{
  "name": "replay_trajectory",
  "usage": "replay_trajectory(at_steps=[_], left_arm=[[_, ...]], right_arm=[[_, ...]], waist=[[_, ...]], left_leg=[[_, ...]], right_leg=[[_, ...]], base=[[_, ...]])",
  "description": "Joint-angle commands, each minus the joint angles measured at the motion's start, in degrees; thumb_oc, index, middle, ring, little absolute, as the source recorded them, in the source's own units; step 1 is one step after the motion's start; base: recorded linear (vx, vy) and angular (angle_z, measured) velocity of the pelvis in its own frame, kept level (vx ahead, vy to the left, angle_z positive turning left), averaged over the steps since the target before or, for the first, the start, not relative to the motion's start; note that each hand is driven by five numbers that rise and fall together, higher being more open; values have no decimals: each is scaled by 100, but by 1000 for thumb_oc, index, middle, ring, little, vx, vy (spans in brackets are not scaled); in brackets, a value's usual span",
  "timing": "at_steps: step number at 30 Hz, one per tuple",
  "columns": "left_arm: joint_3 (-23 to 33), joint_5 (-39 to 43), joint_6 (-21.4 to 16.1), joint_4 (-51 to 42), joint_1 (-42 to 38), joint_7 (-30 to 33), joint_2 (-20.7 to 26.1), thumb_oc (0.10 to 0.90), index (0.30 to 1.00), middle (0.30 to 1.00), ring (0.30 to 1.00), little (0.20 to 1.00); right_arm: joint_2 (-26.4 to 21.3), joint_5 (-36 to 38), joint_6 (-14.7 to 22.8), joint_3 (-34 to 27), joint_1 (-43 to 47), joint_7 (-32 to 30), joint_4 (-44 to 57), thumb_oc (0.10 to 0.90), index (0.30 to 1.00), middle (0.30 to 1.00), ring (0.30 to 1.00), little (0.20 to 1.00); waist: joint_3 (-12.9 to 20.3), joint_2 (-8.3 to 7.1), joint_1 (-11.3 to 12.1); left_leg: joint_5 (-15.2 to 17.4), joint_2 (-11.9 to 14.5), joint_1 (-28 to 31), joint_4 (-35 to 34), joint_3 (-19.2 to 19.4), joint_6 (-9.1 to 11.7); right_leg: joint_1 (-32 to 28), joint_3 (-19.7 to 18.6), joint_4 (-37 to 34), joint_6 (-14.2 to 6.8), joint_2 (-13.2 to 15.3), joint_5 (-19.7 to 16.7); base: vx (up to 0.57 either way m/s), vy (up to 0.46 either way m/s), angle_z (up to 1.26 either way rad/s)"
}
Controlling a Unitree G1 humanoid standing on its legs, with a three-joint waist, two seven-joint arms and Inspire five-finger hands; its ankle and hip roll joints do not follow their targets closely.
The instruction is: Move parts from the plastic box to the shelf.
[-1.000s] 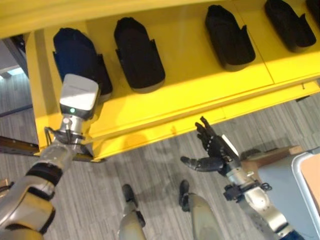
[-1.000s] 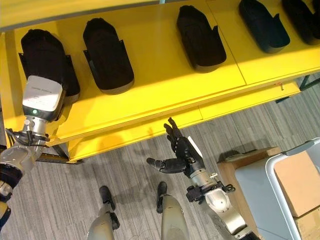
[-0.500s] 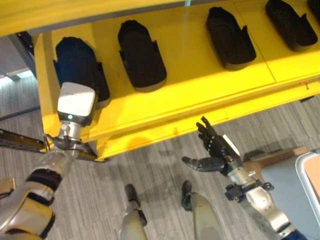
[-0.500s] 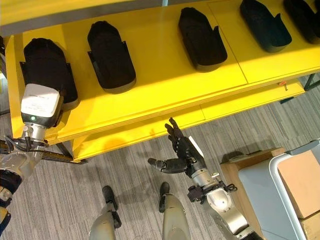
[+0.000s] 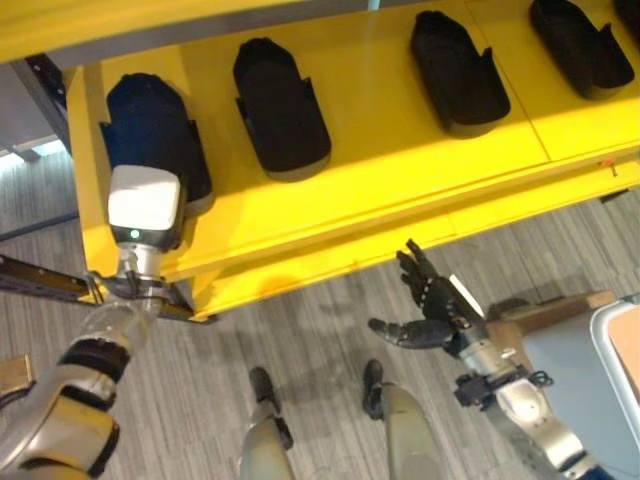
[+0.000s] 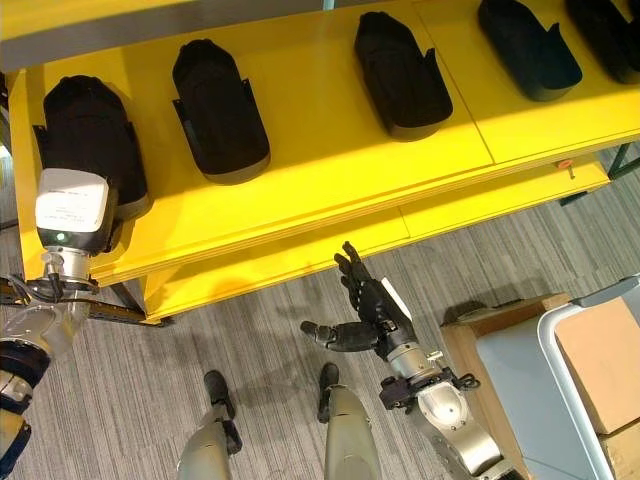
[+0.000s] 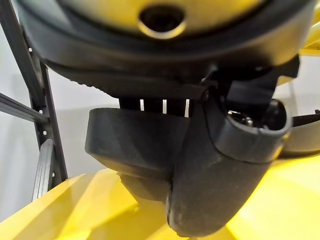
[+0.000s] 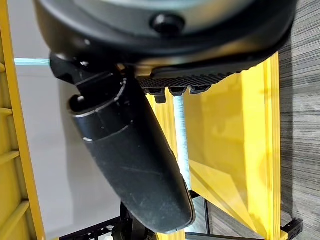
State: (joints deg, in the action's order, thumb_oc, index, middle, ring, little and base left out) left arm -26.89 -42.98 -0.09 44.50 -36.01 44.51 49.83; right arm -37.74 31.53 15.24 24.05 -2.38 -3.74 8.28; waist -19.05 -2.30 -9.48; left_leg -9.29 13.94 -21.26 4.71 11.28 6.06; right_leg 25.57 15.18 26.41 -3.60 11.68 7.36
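On the yellow shelf [image 6: 330, 190], a row of black moulded parts lies spaced along the deck: the leftmost part [image 6: 88, 135], a second part [image 6: 218, 110], a third part [image 6: 402, 75] and a fourth part [image 6: 528, 50], with another cut off at the far right corner. All rest flat, apart from one another.

Left hand [image 7: 165, 150] is at the leftmost part, at the shelf's left end. The wrist view shows the thumb lying across the part's dark shell, fingers hidden behind it. It still grips the part.

Right hand [image 6: 368, 310] hangs below the shelf's front edge over the grey floor [image 6: 250, 340], fingers straight and spread, thumb out to the side, holding nothing.

Plastic box [image 6: 560, 360] sits at lower right, by the right arm; its contents are not readable from here.

Judgement: several parts already placed; the leftmost is just being set down. Remaining: free the left hand, return to the box for more.
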Motion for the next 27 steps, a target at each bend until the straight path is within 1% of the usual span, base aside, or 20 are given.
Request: replay_trajectory(at_steps=[1,9,15,27], left_arm=[[125,351,169,611,630,-441,12,400,300,300,300,300],[372,444,226,472,809,-472,51,400,300,300,300,300],[509,552,308,706,851,-478,-1,400,300,300,300,300],[805,775,361,804,978,-431,-23,400,300,300,300,300]], right_arm=[[56,-104,596,-366,366,13,675,900,1000,1000,1000,1000],[-1,-102,533,-422,338,42,733,900,1000,1000,1000,1000],[-54,-81,494,-404,342,79,780,900,1000,1000,1000,1000],[-122,-64,459,-447,233,133,860,900,1000,1000,1000,1000]], waist=[[68,-321,45],[146,-290,110],[181,-276,133],[223,-246,170]], left_leg=[[849,416,259,717,-198,356],[863,455,96,821,-266,358],[860,472,30,876,-291,353],[842,475,-27,910,-302,358]], right_leg=[[229,-312,-624,-553,290,-1002],[323,-318,-556,-531,267,-980],[358,-333,-537,-515,251,-975],[400,-344,-498,-505,257,-971]], base=[[0,0,0],[0,0,0],[0,0,0],[0,0,0]])
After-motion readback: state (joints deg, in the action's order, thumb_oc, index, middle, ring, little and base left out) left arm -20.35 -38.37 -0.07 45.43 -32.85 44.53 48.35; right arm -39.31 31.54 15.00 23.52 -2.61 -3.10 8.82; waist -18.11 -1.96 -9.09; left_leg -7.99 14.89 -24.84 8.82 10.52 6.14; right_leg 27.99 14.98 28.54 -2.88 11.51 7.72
